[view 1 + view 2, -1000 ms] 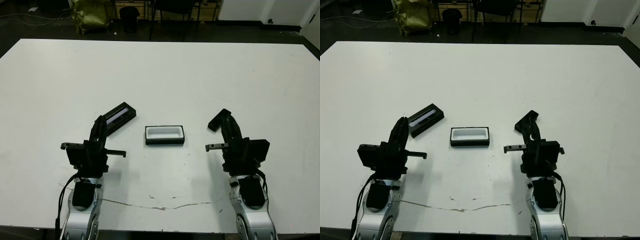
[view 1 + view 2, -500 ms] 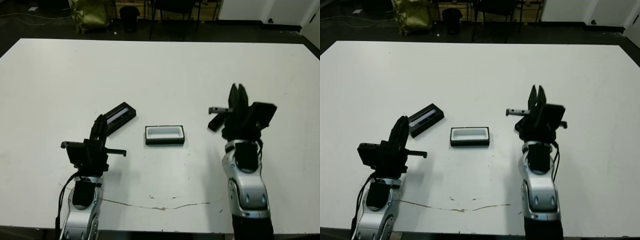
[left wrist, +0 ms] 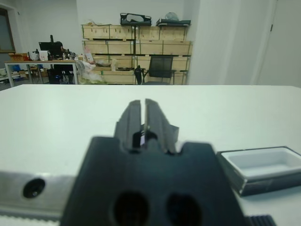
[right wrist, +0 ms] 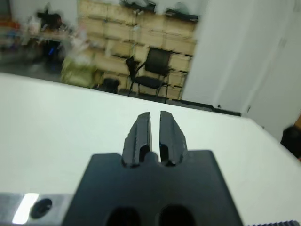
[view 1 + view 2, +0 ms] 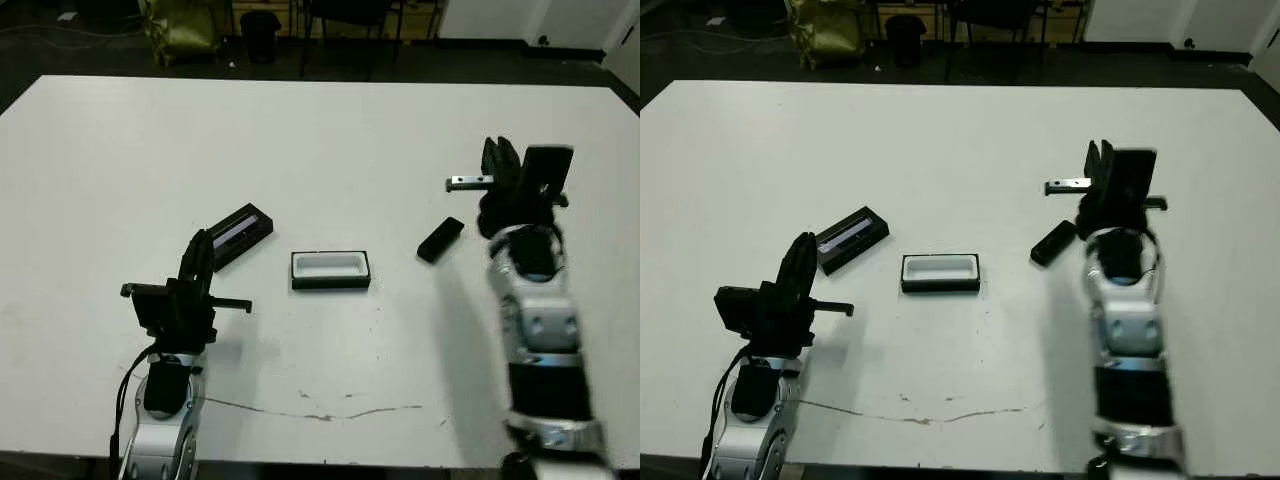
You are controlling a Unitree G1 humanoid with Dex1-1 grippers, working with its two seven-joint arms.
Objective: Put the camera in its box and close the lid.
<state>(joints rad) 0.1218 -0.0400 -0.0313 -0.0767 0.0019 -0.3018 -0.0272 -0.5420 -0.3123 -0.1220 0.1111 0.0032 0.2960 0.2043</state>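
Bare table (image 5: 330, 150) around box (image 5: 330, 270), lid (image 5: 240, 231), camera (image 5: 440, 240).

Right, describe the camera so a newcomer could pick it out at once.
On the white table, find the white-lined box near the middle. The camera lies apart on the box's right, angled. It is plain slim black, with no white lining and no pale window strip like the lid left of the box.
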